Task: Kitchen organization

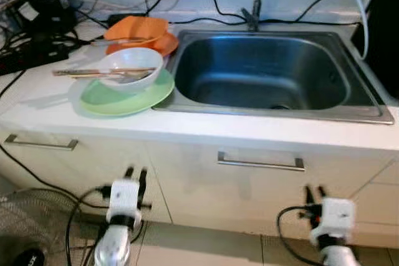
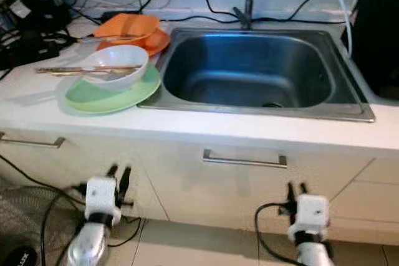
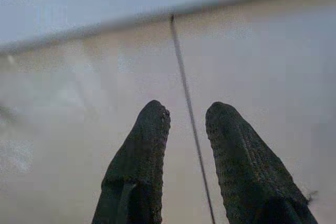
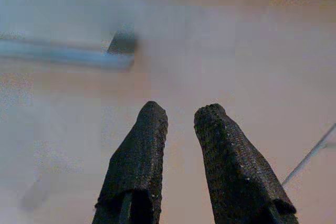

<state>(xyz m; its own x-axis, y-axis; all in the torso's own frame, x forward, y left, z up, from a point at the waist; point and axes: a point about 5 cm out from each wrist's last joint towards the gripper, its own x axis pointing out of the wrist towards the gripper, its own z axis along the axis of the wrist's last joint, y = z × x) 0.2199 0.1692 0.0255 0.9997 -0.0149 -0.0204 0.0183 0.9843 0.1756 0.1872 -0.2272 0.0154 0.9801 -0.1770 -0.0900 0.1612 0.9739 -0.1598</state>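
Note:
A white bowl (image 1: 131, 70) with chopsticks (image 1: 93, 73) laid across it sits on a pale green plate (image 1: 124, 101), on the counter left of the steel sink (image 1: 206, 66). Behind them are stacked orange dishes (image 1: 140, 32) with a utensil across them. Both grippers hang low in front of the cabinet, well below the counter. My left gripper (image 1: 135, 172) points forward under the plate's side, its fingers slightly apart and holding nothing (image 3: 187, 109). My right gripper (image 1: 313, 191) is under the sink's right half, also slightly apart and holding nothing (image 4: 179, 111).
The faucet (image 1: 255, 4) stands behind the sink, with a white hose (image 1: 355, 4) at its right. Black cables and plugs (image 1: 37, 10) crowd the back left of the counter. Drawer handles (image 1: 260, 164) (image 1: 40, 144) jut from the cabinet front. A fan grille (image 1: 31, 216) stands on the floor at left.

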